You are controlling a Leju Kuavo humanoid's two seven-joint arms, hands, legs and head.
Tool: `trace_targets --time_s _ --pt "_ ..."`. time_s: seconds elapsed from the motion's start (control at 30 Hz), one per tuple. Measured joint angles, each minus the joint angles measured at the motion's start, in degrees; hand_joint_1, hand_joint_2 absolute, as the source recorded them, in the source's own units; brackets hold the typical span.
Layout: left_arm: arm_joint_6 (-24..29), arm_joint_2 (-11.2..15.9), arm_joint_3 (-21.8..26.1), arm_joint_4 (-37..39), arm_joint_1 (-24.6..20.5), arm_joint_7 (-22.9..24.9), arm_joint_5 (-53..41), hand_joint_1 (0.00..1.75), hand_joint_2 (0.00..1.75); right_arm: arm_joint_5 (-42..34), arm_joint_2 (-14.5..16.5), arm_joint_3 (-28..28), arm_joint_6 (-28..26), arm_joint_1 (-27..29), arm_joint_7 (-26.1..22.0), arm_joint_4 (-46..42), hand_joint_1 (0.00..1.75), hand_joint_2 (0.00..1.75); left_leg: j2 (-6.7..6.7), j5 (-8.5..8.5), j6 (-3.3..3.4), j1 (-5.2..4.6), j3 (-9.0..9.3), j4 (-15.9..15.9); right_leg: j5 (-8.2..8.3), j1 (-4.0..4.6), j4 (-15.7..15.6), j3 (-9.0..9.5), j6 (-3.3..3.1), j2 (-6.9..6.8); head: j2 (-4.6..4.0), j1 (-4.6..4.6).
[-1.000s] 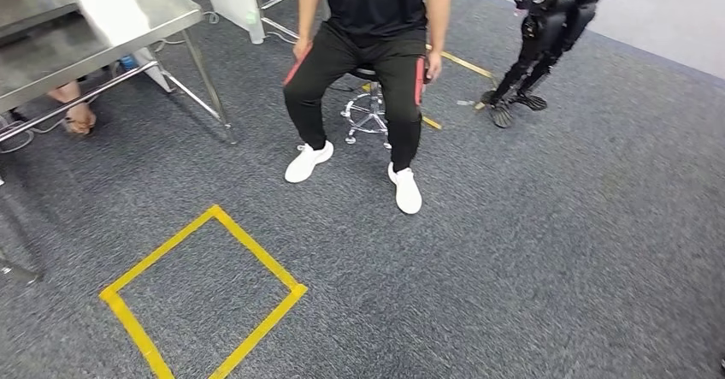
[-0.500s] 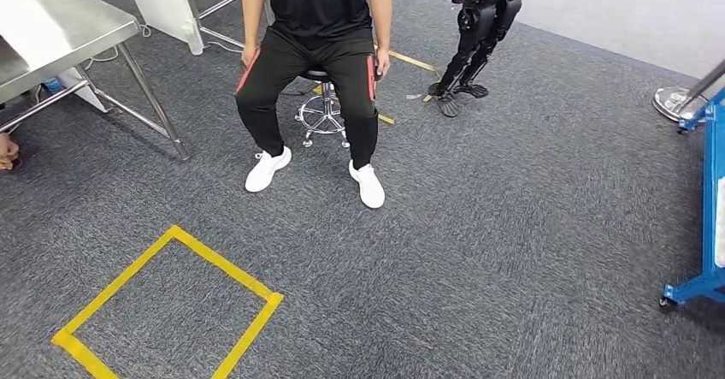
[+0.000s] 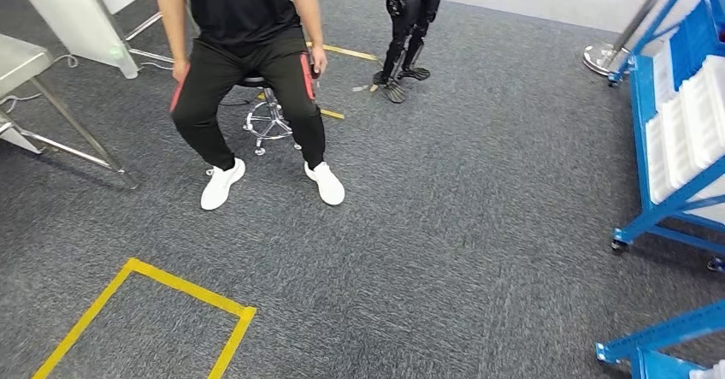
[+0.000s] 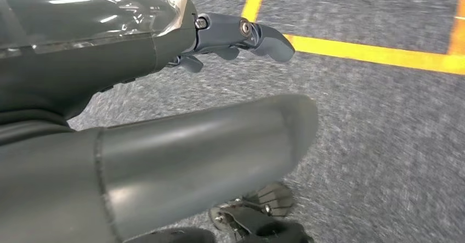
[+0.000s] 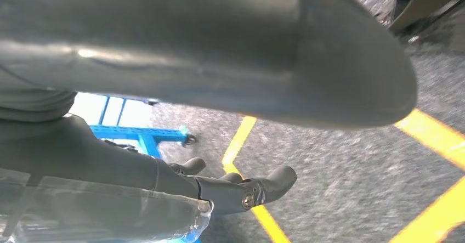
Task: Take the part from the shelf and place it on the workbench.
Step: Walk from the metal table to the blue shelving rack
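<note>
Blue metal shelf on wheels (image 3: 675,131) is standing at right edge of head view, w/ white trays (image 3: 697,122) sitting in its slanted rows; the part itself can't be told apart among them. Left hand (image 4: 164,89) is hanging over grey carpet (image 3: 479,225), fingers (image 4: 257,34) slightly apart, holding nothing. Right hand (image 5: 164,144) is likewise empty, fingers (image 5: 268,185) loosely apart, blue frame behind it. Yellow tape square (image 3: 145,310) is lying lower left. Person in black clothes & white shoes (image 3: 248,79) is sitting on a chrome stool (image 3: 267,121) upper left. Steel worktop (image 3: 21,58) is showing at far left edge. Small black legged robot (image 3: 406,20) is standing top centre.
</note>
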Motion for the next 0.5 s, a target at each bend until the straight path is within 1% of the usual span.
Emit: trace_targets --time_s 0.03,0.07,0.1,0.13,0.17,0.2,0.23,0.27,0.3,0.33,0.37,0.4,0.43,0.47,0.5 --pt "0.0 0.0 0.0 0.0 0.1 0.0 0.0 0.0 0.0 0.0 0.0 0.0 0.0 0.0 0.0 0.0 0.0 0.0 -1.31 -2.11 -0.06 0.04 -1.81 3.9 0.08 0.09 0.0 -0.14 -0.19 0.67 0.0 -0.07" --pt "0.0 0.0 0.0 0.0 0.3 0.0 0.0 0.0 0.0 0.0 0.0 0.0 0.0 0.0 0.0 0.0 0.0 0.0 -1.96 -3.58 -0.11 0.05 -3.53 7.6 0.1 0.21 0.0 -0.22 -0.28 1.4 0.0 -0.11" --pt "0.0 0.0 0.0 0.0 0.4 0.0 0.0 0.0 0.0 0.0 0.0 0.0 0.0 0.0 0.0 0.0 0.0 0.0 -2.23 -4.01 -0.13 0.06 -4.69 9.8 0.1 0.3 0.1 -0.23 -0.28 2.19 0.0 -0.12" --pt "0.0 0.0 0.0 0.0 0.4 0.0 0.0 0.0 0.0 0.0 0.0 0.0 0.0 0.1 0.0 0.0 0.0 0.0 -2.34 -3.14 -0.1 0.07 -4.84 9.8 0.1 0.35 0.1 -0.16 -0.27 2.97 0.0 -0.12" --pt "0.0 0.0 0.0 0.1 0.4 0.0 0.0 0.0 0.0 0.0 0.0 -0.1 0.0 0.1 0.0 0.0 0.0 0.0 -2.54 -1.26 -0.03 0.13 -4.0 7.7 0.09 0.35 0.2 -0.06 -0.26 3.77 0.0 -0.12" --pt "0.0 0.1 0.0 0.1 0.4 0.0 0.0 0.0 0.0 0.0 0.1 -0.1 0.0 0.1 0.0 0.0 0.0 0.0 -3.34 1.11 0.05 0.27 -2.47 4.1 0.08 0.35 0.3 -0.02 -0.23 4.57 0.0 -0.12" --pt "0.0 0.1 0.0 0.1 0.4 0.0 0.0 0.0 0.0 0.0 0.1 -0.1 0.0 0.1 0.0 0.0 0.0 0.0 -4.65 2.92 0.14 0.42 -0.9 0.3 0.02 0.49 0.5 -0.11 -0.13 5.31 0.0 -0.12" --pt "0.0 0.2 0.0 0.1 0.4 0.1 -0.1 0.0 0.0 0.0 0.1 -0.1 0.0 -0.1 0.0 0.0 0.0 0.0 -5.76 4.07 0.22 0.55 0.26 -2.6 0.0 0.61 0.7 -0.34 0.06 6.03 0.0 -0.1" --pt "0.0 0.2 0.0 0.1 0.4 0.1 -0.1 0.0 0.0 0.0 0.2 -0.1 0.0 -0.1 0.0 0.0 0.0 0.0 -6.6 4.47 0.33 0.56 0.86 -4.2 0.03 0.72 0.9 -0.74 0.34 6.64 0.0 -0.07" --pt "0.0 0.2 0.0 0.1 0.4 0.2 -0.1 0.0 0.0 0.1 0.2 -0.1 -0.1 -0.1 0.0 0.0 0.0 0.0 -6.68 4.33 0.56 0.37 0.97 -4.7 0.12 0.77 0.9 -1.13 0.76 7.24 0.0 -0.07" --pt "0.0 0.2 0.0 0.1 0.4 0.2 -0.2 0.0 0.0 0.1 0.2 -0.2 -0.1 0.0 0.0 0.0 0.0 0.0 -6.08 4.4 0.92 0.16 0.99 -4.9 0.27 0.69 0.8 -1.55 1.23 7.87 0.0 -0.05" --pt "0.0 0.2 0.0 0.1 0.3 0.1 -0.3 0.0 0.0 0.2 0.2 -0.3 -0.1 0.1 0.1 0.0 0.0 0.0 -5.38 4.62 1.42 0.04 1.2 -5.2 0.3 0.62 0.9 -1.86 1.63 7.96 0.0 -0.05" --pt "0.0 0.2 0.0 0.1 0.3 0.0 -0.4 0.0 0.0 0.2 0.2 -0.3 -0.1 0.2 0.1 0.0 0.0 0.0 -4.69 4.86 1.97 -0.03 1.44 -5.5 -0.02 0.64 1.5 -2.29 1.87 7.17 0.0 -0.02" --pt "0.0 0.2 0.0 0.1 0.3 -0.1 -0.6 0.0 0.0 0.2 0.3 -0.4 -0.1 0.2 0.2 0.0 0.0 0.0 -3.93 5.1 2.43 0.0 1.65 -5.9 -0.86 0.71 3.2 -3.2 1.86 5.81 0.0 0.11" --pt "0.0 0.2 0.0 0.1 0.3 -0.2 -0.8 0.0 0.0 0.2 0.3 -0.5 -0.2 0.1 0.2 0.0 0.0 0.0 -3.1 5.25 2.77 -0.02 1.8 -6.1 -2.23 0.76 6.0 -4.56 1.67 4.12 0.0 0.25"
